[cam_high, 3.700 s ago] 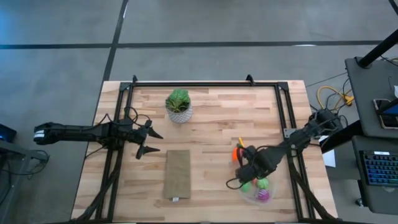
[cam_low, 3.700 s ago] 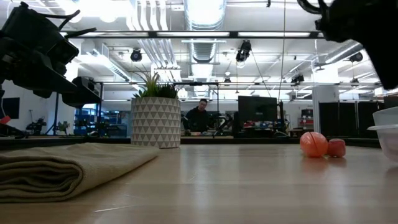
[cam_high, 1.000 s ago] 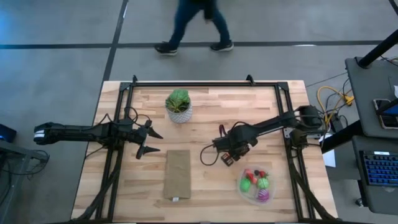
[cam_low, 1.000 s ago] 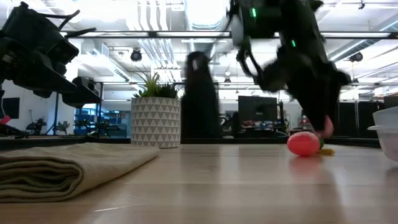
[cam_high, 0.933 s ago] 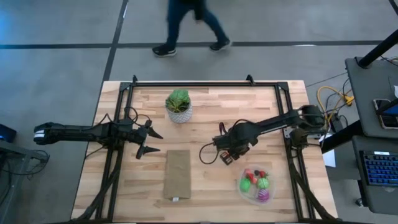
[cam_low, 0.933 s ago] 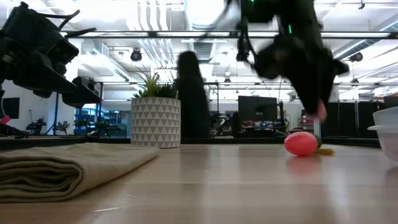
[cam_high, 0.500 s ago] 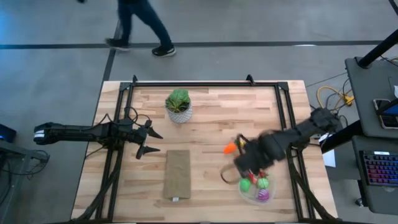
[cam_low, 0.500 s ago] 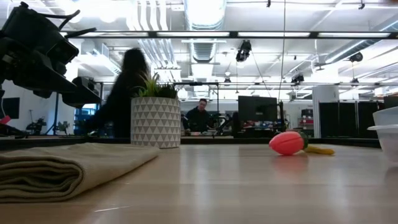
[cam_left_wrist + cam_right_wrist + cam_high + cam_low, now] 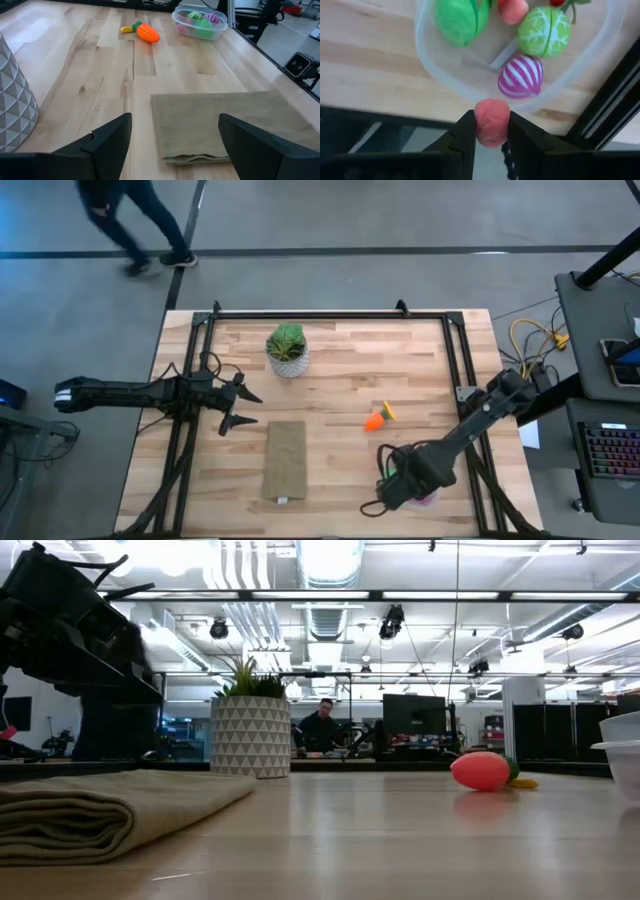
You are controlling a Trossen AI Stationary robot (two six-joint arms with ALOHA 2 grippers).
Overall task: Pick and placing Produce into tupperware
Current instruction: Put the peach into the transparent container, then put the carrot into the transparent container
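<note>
My right gripper (image 9: 400, 482) hangs over the tupperware (image 9: 427, 60) at the table's near right, shut on a small red produce piece (image 9: 491, 120). The clear round tupperware (image 9: 200, 21) holds two green pieces (image 9: 544, 30), a magenta striped piece (image 9: 520, 76) and red ones. An orange toy carrot (image 9: 375, 419) lies on its side on the bare wood mid-table, also seen in the low view (image 9: 480, 770). My left gripper (image 9: 255, 409) waits open above the table's left side. My right gripper pinches the small red piece's two sides (image 9: 479, 122) between its two fingers (image 9: 462, 137). The fingers point down from above. The piece is lifted clear and sits over the tupperware's rim (image 9: 485, 95).
A leafy plant in a white patterned pot (image 9: 287, 348) stands at the far middle. A folded tan cloth (image 9: 285, 460) lies near the front, left of centre. A black frame rail (image 9: 330, 315) borders the table. A person (image 9: 130, 220) walks on the floor beyond the far edge.
My right gripper has swung from beside the carrot at mid-table toward the near right edge, having shut on the red piece, and now hangs over the tupperware. The carrot has rolled a little where it lay. The person has walked leftward past the far edge.
</note>
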